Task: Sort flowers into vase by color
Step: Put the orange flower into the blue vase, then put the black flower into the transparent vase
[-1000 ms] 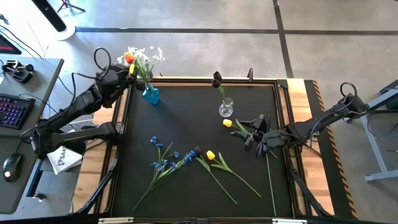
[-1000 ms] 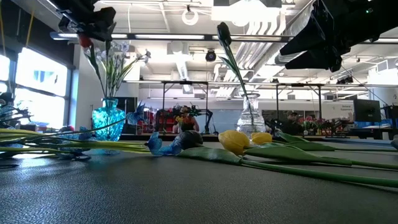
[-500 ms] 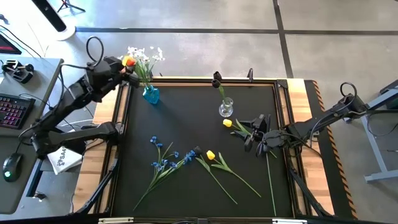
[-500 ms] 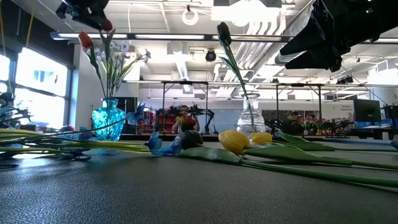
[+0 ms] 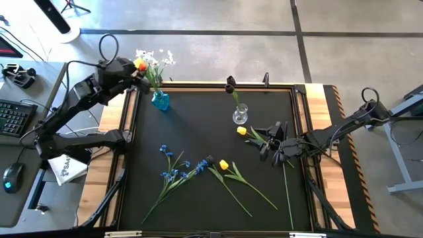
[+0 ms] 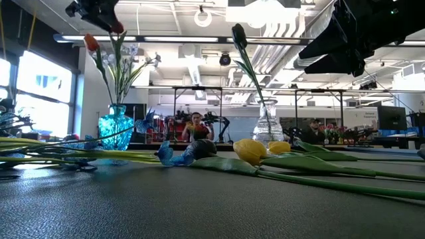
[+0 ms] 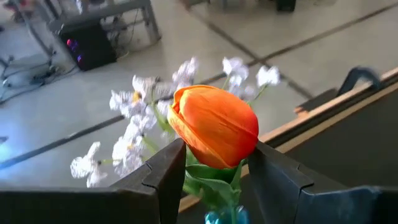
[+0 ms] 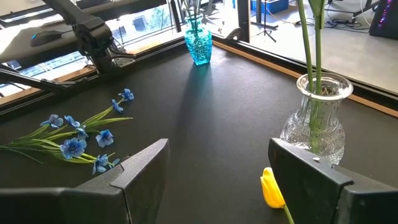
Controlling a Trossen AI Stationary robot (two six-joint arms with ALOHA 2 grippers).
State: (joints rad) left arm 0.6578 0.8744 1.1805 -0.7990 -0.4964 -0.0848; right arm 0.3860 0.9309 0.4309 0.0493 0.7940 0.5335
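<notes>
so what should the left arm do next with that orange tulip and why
Probably lift the left gripper straight up and clear. The orange tulip already stands in the blue vase with the white sprays, and the fingers sit spread either side of the bloom without pinching it. Backing off sideways could drag the flower over. The right gripper waits open by a yellow tulip.
</notes>
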